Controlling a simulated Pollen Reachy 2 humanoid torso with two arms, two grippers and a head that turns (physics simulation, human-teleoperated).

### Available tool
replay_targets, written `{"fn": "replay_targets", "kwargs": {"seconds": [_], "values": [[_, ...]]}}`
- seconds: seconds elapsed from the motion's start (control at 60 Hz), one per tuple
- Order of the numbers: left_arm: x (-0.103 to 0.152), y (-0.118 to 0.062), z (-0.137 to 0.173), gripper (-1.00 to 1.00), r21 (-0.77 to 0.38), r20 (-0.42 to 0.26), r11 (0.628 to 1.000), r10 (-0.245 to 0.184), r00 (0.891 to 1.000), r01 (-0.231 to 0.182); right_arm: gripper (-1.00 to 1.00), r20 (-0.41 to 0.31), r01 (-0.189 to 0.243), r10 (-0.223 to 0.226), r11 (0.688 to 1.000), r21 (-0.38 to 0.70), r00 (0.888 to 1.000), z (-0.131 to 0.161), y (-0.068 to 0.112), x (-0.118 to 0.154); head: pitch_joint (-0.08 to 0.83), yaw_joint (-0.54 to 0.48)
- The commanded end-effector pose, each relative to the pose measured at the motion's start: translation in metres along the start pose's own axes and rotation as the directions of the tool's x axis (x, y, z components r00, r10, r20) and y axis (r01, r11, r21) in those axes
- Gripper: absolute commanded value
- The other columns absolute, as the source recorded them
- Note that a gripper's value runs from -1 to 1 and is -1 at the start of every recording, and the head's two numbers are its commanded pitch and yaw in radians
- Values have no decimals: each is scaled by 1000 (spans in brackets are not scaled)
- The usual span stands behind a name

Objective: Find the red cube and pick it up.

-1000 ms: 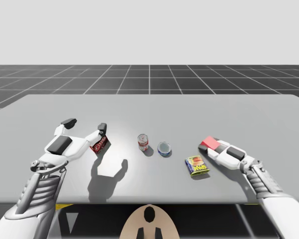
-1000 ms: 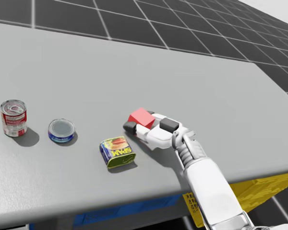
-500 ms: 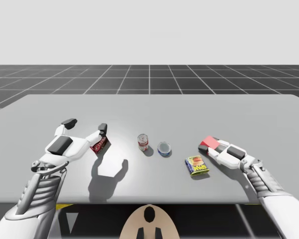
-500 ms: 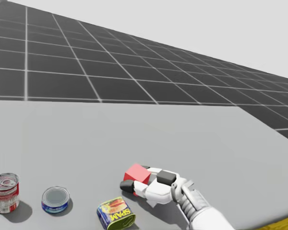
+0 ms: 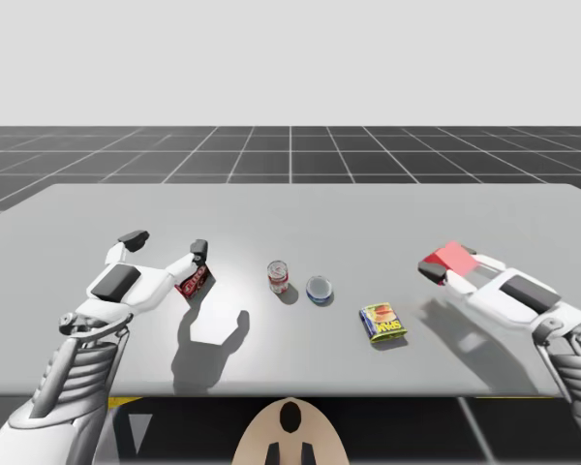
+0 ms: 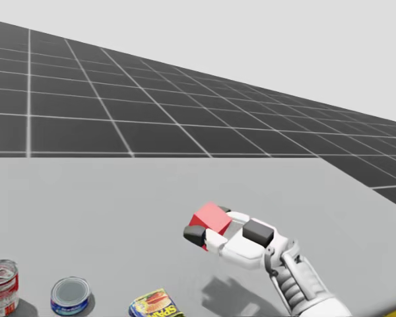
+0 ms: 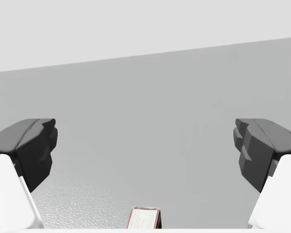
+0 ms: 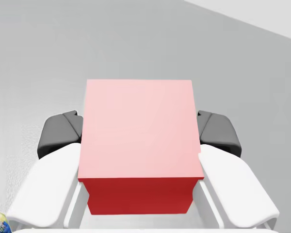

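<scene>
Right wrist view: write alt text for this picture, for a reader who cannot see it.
A red cube is clamped in my right gripper, with one dark-tipped finger touching each of its sides. Beyond it lies the plain grey table.

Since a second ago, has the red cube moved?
Yes. In the high view the red cube, shut in my right pincer, has lifted off the table and gone right, farther from the yellow rectangular tin.

red cube (image 5: 452, 257), grey tbl (image 5: 300, 208), red/wht can (image 5: 279, 277), blue tin (image 5: 319, 289), yel/grn box (image 5: 382, 322), dk grid floor (image 5: 290, 150)
</scene>
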Motion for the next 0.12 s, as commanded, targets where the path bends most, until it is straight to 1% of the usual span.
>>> {"fn": "replay_targets", "kwargs": {"seconds": [0.017,0.05,0.067,0.1,0.117], "values": [[0,0,0,-1000,1,-1,1000,1,1000,-1,1000,193,-64,84,992,-107,978,28,0,75,304,-512],[0,0,0,-1000,1,-1,1000,1,1000,-1,1000,215,-68,92,991,-117,972,32,2,83,305,-513],[0,0,0,-1000,1,-1,1000,1,1000,-1,1000,248,-75,107,988,-135,963,37,4,95,305,-514],[0,0,0,-1000,1,-1,1000,1,1000,-1,1000,268,-75,112,987,-145,957,40,6,102,306,-515],[0,0,0,-1000,1,-1,1000,1,1000,-1,1000,287,-79,121,985,-153,950,43,9,110,306,-516]]}}
